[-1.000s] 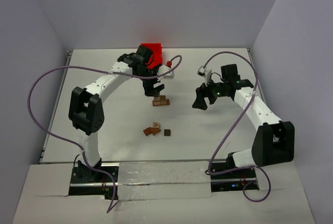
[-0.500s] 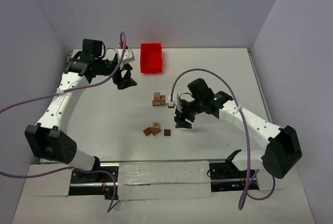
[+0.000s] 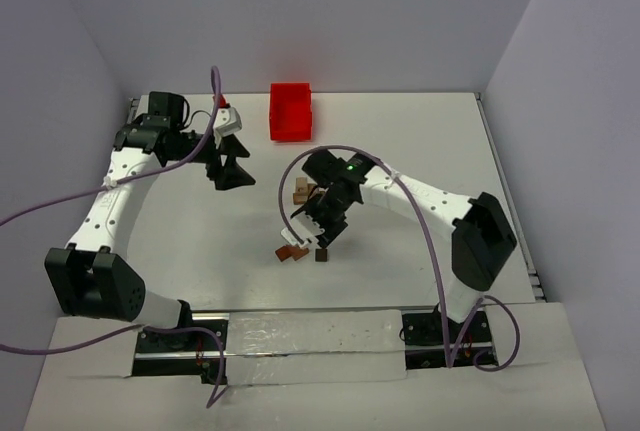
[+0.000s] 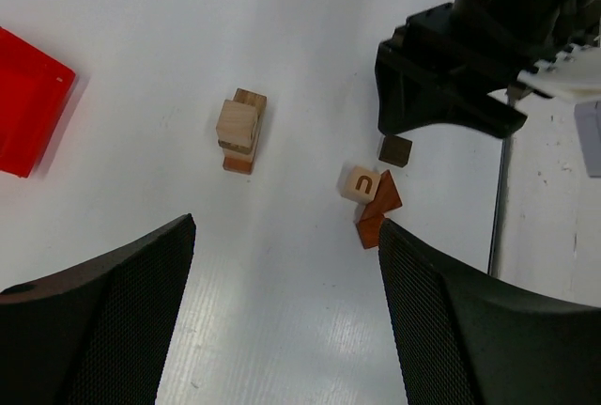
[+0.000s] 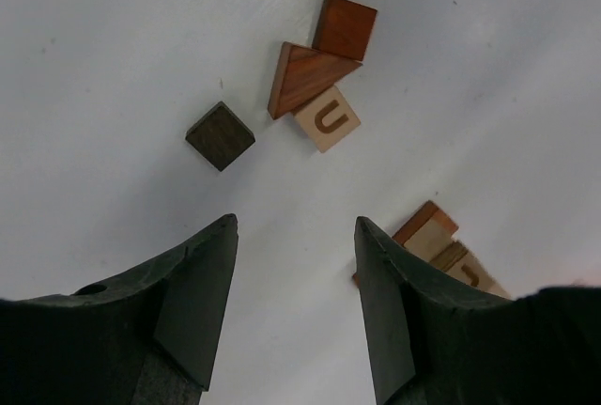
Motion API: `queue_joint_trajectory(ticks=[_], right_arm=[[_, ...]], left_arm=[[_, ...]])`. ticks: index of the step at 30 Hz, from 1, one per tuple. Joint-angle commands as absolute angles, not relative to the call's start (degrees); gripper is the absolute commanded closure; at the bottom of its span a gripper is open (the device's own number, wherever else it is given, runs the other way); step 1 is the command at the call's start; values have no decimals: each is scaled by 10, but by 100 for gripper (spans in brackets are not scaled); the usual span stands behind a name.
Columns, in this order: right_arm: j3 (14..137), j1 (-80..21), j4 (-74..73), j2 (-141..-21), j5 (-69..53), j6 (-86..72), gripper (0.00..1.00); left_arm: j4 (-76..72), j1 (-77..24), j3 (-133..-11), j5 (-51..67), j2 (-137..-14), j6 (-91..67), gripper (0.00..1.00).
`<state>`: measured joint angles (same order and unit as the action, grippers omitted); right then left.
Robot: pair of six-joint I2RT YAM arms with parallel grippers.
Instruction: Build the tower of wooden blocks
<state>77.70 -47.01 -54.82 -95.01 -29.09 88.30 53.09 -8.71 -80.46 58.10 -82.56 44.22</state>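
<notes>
The wood block tower [image 3: 303, 191] stood near the middle of the table [image 3: 420, 131], a low cluster only a few pieces high. From the left wrist view a light tan cube sat on top, with a brown piece and a reddish one showing under and behind it. I judged the build started but far from finished.

At about six o'clock from the tower, a little apart from it, four pieces lay flat and unstacked: a dark brown cube [image 5: 220, 135] by itself, and just beside it a tight group of a tan block marked with a U [image 5: 328, 118], a reddish triangle [image 5: 305, 76] and a reddish square [image 5: 345, 27], touching one another. Those, as I read it, were what was left to go on.

The right gripper [image 3: 310, 236] hung over that loose group, its jaws apart and nothing between them; it held no block. I took a pick from the group to be the step in hand.

The left gripper [image 3: 232, 166] was well off at about ten o'clock from the tower, jaws wide apart and empty. The red bin [image 3: 291, 111] sat at twelve o'clock, near the far edge; I could not see into it well enough to say whether more blocks waited there
</notes>
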Motion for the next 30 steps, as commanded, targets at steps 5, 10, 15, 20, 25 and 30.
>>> queue_joint_trajectory(ticks=[5, 10, 15, 20, 25, 30], right_arm=[[853, -513, -612, -1050, -202, 1058, 40], [890, -524, -616, -1088, -183, 1069, 40], [906, -533, -603, -1116, -154, 1079, 38], [918, -547, -608, -1138, -147, 1078, 38], [912, -555, -594, -1153, -132, 1091, 37], [921, -557, -595, -1172, -128, 1097, 38]], left_arm=[[578, -27, -790, 674, -792, 507, 15], [594, -16, -781, 682, -794, 533, 14], [604, -13, -780, 685, -797, 553, 14], [615, -11, -774, 685, -798, 567, 14], [615, -7, -771, 685, -794, 572, 14], [625, -7, -771, 679, -796, 581, 14]])
